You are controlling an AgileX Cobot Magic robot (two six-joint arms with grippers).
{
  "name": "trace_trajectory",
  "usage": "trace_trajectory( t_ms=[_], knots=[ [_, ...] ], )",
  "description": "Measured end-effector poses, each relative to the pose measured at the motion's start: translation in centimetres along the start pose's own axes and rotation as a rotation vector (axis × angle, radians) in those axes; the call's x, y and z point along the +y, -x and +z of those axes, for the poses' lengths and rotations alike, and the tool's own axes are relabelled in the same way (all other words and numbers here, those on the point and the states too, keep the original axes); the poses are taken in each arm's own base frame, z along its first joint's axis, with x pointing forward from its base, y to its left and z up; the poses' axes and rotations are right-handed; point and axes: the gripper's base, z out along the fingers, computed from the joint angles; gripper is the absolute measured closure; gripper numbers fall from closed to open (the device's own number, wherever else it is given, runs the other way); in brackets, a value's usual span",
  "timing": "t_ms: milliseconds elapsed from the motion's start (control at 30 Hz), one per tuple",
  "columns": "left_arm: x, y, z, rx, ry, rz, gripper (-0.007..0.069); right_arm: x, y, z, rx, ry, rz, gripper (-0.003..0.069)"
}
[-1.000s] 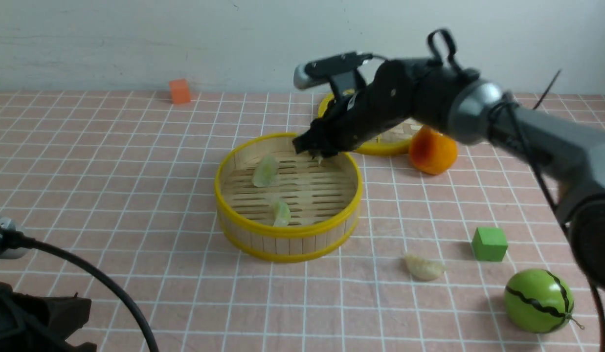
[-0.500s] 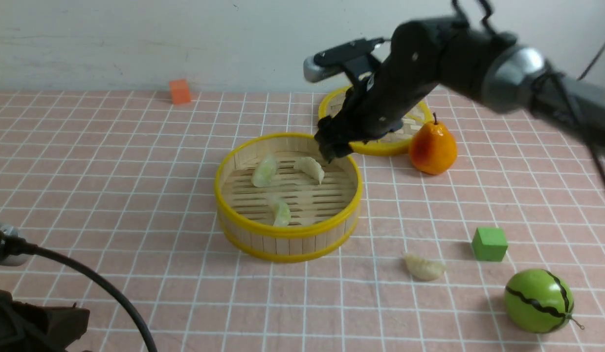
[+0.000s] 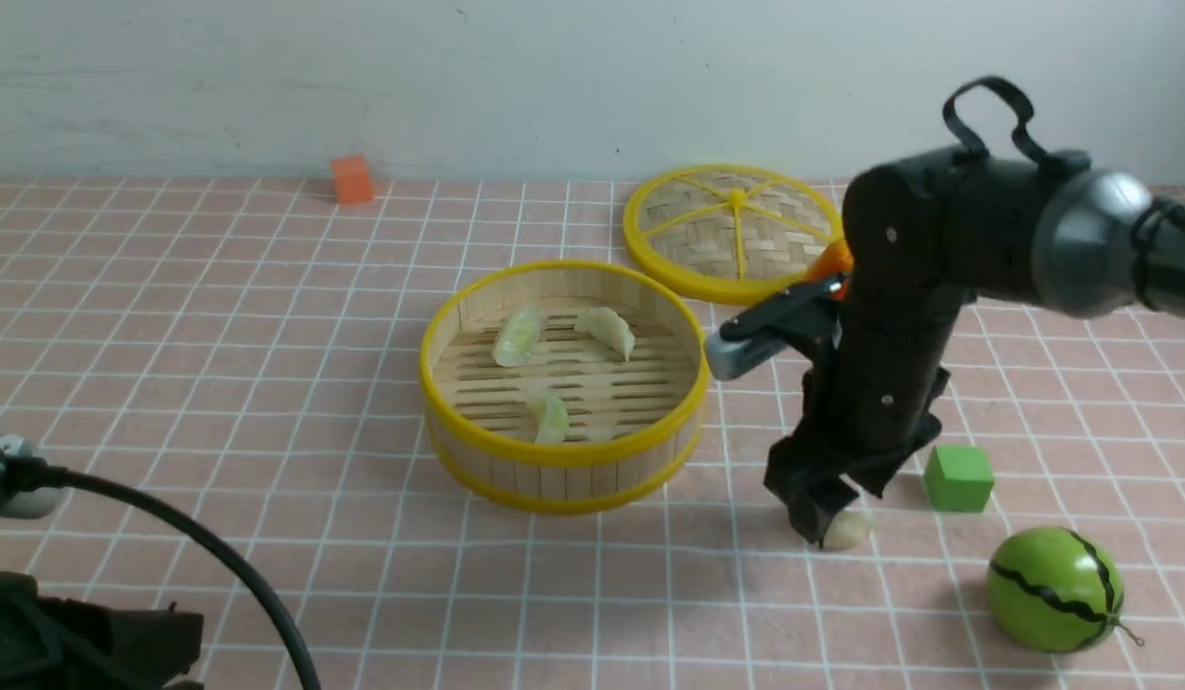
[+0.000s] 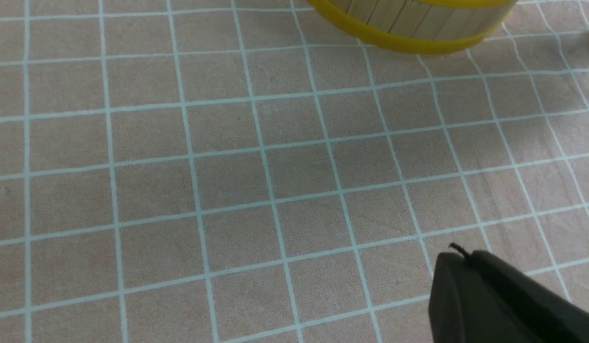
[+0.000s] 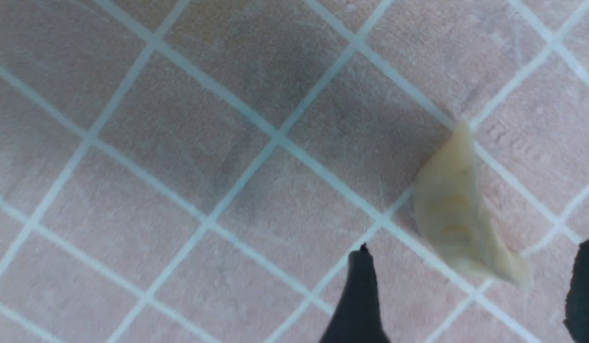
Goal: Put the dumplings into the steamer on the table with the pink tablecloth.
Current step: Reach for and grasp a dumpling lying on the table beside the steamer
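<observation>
The steamer (image 3: 563, 458) stands mid-table on the pink tablecloth (image 3: 218, 335). It holds two pale green dumplings (image 3: 517, 335) (image 3: 551, 417) and one cream dumpling (image 3: 608, 331). The other cream dumpling (image 3: 849, 529) lies on the cloth to the steamer's front right. My right gripper (image 3: 822, 522) is low over it and open. In the right wrist view the dumpling (image 5: 458, 214) lies between and just ahead of the two fingertips of the gripper (image 5: 474, 248), untouched. My left gripper (image 4: 458, 255) is shut and empty, near the front left; the steamer's wall (image 4: 408, 28) shows beyond it.
The woven lid (image 3: 736, 230) lies behind the steamer. An orange pear (image 3: 830, 259) is mostly hidden behind my right arm. A green cube (image 3: 958, 477) and a toy watermelon (image 3: 1057, 589) sit right of the gripper. An orange cube (image 3: 352, 178) is by the wall.
My right gripper let the cream dumpling go into the steamer, then swung right and forward and came down over the dumpling on the cloth. The left arm has stayed put.
</observation>
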Motion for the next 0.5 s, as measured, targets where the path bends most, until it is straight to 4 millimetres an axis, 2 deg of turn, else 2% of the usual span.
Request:
trace_trajectory(
  t_ms=[133, 267, 300, 367, 400, 500],
  knots=[
    [0.0, 0.0, 0.0, 0.0, -0.001, -0.001, 0.0638, 0.0, -0.3, 1.3, -0.028, -0.008, -0.007, 0.0169],
    [0.0, 0.0, 0.0, 0.0, -0.001, -0.001, 0.0637, -0.2, -0.4, 1.9, -0.024, -0.023, -0.024, 0.0354],
    [0.0, 0.0, 0.0, 0.0, -0.001, -0.001, 0.0637, -0.2, -0.4, 1.9, -0.023, -0.026, -0.027, 0.0377],
    [0.0, 0.0, 0.0, 0.0, -0.001, -0.001, 0.0636, -0.3, -0.4, 1.9, -0.02, -0.034, -0.038, 0.0502],
    [0.0, 0.0, 0.0, 0.0, -0.001, -0.001, 0.0636, -0.3, -0.3, 1.7, -0.021, -0.034, -0.038, 0.0529],
    [0.0, 0.0, 0.0, 0.0, -0.001, -0.001, 0.0631, -0.3, 0.0, 1.1, -0.022, -0.037, -0.042, 0.0543]
  ],
)
